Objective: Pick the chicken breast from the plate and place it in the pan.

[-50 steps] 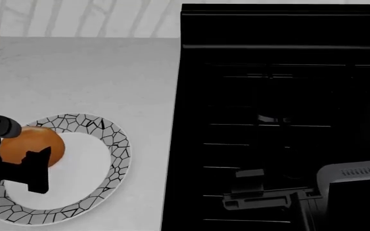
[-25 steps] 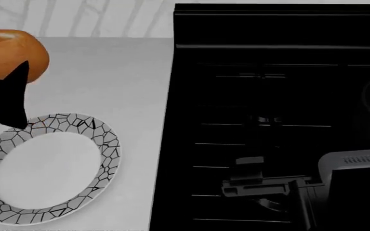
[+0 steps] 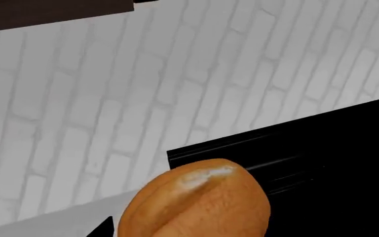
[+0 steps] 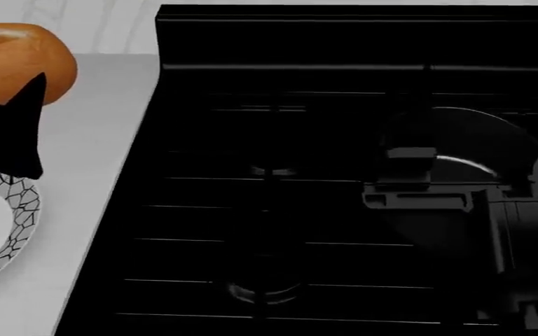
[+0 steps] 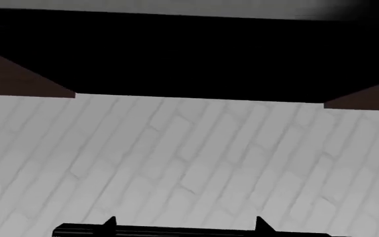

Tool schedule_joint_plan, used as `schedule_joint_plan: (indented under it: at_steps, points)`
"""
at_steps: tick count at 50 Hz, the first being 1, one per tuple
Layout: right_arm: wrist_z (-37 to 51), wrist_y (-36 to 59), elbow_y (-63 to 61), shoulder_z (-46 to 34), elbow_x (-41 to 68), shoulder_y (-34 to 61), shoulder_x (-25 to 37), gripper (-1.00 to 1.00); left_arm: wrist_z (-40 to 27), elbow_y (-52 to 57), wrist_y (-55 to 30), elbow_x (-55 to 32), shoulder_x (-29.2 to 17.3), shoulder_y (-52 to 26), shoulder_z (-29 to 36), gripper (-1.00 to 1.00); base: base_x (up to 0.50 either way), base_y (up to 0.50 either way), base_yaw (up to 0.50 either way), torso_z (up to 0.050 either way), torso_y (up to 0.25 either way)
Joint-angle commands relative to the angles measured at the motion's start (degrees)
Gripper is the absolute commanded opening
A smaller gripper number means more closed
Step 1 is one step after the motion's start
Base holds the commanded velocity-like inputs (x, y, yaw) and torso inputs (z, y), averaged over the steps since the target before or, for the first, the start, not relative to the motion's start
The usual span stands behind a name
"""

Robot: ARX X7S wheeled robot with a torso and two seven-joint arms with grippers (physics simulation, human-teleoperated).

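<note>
The chicken breast (image 4: 15,61) is an orange-brown lump held in the air above the white counter, beyond the plate. My left gripper (image 4: 9,87) is shut on it; one black finger (image 4: 12,136) shows in front of it. In the left wrist view the chicken breast (image 3: 196,202) fills the space between the jaws. Only part of the plate (image 4: 12,210) shows, at the left edge, and it holds nothing. The pan (image 4: 465,143) is a dark round shape on the stove's right side; its handle is hidden. My right gripper (image 4: 414,178) hangs open in front of the pan, its fingertips (image 5: 110,223) wide apart.
The black stove (image 4: 279,210) with grates and burners fills most of the head view. The white counter (image 4: 92,175) lies to its left. A pale brick wall (image 5: 189,158) stands behind, under a dark overhang (image 5: 189,54). My right arm (image 4: 531,210) takes up the right edge.
The left gripper lifted the chicken breast off the plate and holds it up. The head view swung right, so the plate slid to the left edge and the pan came into view.
</note>
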Motion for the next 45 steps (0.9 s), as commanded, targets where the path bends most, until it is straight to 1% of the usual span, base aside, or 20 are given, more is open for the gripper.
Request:
schedule_joint_plan:
  at_steps: [1,12,22,36,38,39,43,45]
  points:
    - [1.82,1.34,-0.47,2.26,0.32,3.47,0.92,1.00,-0.81,-0.21,0.36,-1.15,-0.43,-0.28,-0.94,-1.00,0.00,-0.50,0.00,0.000,0.000]
    - [1.64,-0.25,3.01,1.71,-0.89,3.10,0.67,1.00,-0.64,-1.14,0.83,-0.93,-0.16,0.07,-0.11,-1.00,0.00,-0.50,0.00,0.000,0.001]
    - [1.40,-0.58,3.37,1.54,-0.44,3.25,0.61,1.00,-2.24,0.83,-1.96,-3.13,-0.42,0.28,-1.62,-1.00,0.00,-0.50,0.00,0.000,0.001]
    - [2.39,-0.01,3.19,1.40,-0.40,3.76,0.63,1.00,-1.31,-0.57,-0.66,-2.74,-0.82,0.67,-1.02,-1.00,0.00,-0.50,0.00,0.000,0.000]
    - [2.50,0.71,3.10,1.24,-0.13,4.31,0.81,1.00,-1.41,-0.63,-0.65,-2.78,-0.81,0.72,-1.11,-1.00,0.00,-0.50,0.00,0.000,0.005]
    - [2.49,2.59,3.03,2.16,1.86,5.23,0.69,1.00,-1.49,-0.70,-0.59,-2.71,-0.72,0.70,-1.02,-1.00,0.00,-0.39,0.00,0.000,0.000]
    - [2.89,9.73,4.62,2.98,6.37,10.44,1.58,1.00,-1.80,-0.52,-1.22,-3.19,-0.87,-0.22,-1.45,-1.00,0.00,0.00,0.00,0.000,0.000]
    - [2.96,10.93,5.96,2.50,6.46,12.90,2.15,1.00,-1.92,-0.45,-1.19,-3.17,-0.82,-0.54,-1.39,-1.00,0.00,0.00,0.00,0.000,0.000]
